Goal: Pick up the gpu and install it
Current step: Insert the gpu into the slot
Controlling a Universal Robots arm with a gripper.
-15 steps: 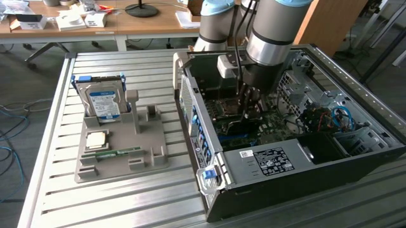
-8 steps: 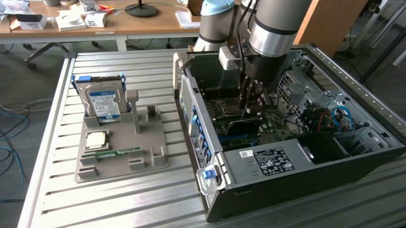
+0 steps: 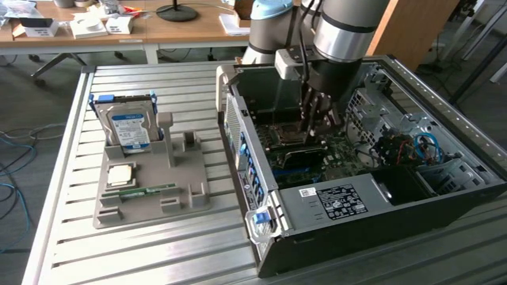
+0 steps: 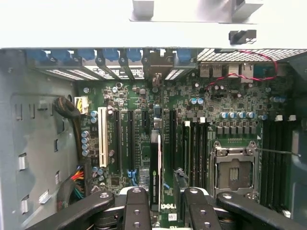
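The robot is on the install step. Its gripper reaches down inside the computer case, with its 2 fingers set apart on each side of the gpu. The card stands on edge by a slot on the motherboard. The next move needs a straight, soft push down.

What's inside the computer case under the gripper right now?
Inside the computer case, the gripper hangs over the motherboard, its jaws either side of the gpu standing on edge among the slots. The slot beneath the card is covered.
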